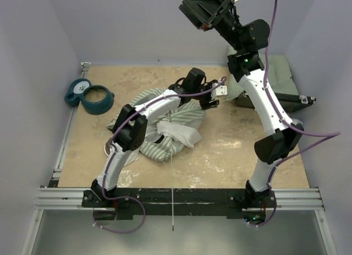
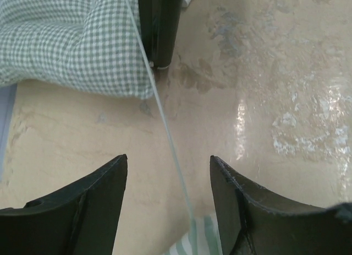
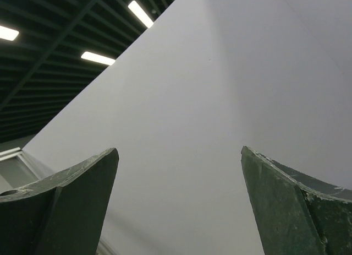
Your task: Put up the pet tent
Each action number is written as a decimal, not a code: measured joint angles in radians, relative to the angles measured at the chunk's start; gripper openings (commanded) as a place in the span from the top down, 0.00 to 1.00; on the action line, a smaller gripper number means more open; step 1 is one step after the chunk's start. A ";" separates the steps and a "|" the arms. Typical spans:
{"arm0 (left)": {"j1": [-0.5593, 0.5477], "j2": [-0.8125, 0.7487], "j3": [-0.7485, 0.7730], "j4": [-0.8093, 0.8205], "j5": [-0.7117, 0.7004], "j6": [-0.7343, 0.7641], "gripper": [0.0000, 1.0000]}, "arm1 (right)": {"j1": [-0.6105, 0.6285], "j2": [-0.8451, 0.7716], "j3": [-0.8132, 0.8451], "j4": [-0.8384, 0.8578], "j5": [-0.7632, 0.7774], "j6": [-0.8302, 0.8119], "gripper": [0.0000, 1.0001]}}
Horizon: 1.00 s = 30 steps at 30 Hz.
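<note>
The pet tent (image 1: 168,128) lies crumpled in the middle of the table, pale green-and-white striped cloth with a white flap (image 1: 181,132) on top. My left gripper (image 1: 213,98) reaches over its far right edge. In the left wrist view the left gripper (image 2: 168,168) is open, a thin pole (image 2: 164,120) runs between its jaws untouched, and a corner of striped fabric (image 2: 199,238) shows below. My right gripper (image 1: 206,11) is raised high above the back of the table. It is open and empty in the right wrist view (image 3: 179,156), facing the wall.
A green checked cushion (image 1: 279,72) lies at the back right and shows in the left wrist view (image 2: 71,40) beside a black upright piece (image 2: 160,23). Two teal bowls (image 1: 91,98) stand at the back left. A thin pole (image 1: 172,194) juts toward the near rail (image 1: 176,197).
</note>
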<state>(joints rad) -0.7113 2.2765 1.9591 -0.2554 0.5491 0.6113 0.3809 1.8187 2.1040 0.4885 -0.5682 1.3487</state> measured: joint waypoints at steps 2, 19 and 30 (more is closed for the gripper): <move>-0.022 0.047 0.051 0.007 -0.008 0.000 0.41 | -0.010 -0.015 -0.038 0.018 -0.010 0.004 0.02; 0.024 0.115 0.040 -0.005 -0.105 0.017 1.00 | -0.125 -0.685 -1.031 -0.215 -0.157 -0.570 0.04; 0.044 0.053 0.023 -0.040 -0.106 0.006 1.00 | -0.124 -0.924 -1.360 -0.239 -0.071 -0.637 0.12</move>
<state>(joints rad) -0.6674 2.3299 1.9820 -0.2958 0.4427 0.6178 0.2573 0.8951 0.7444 0.2493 -0.6395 0.7116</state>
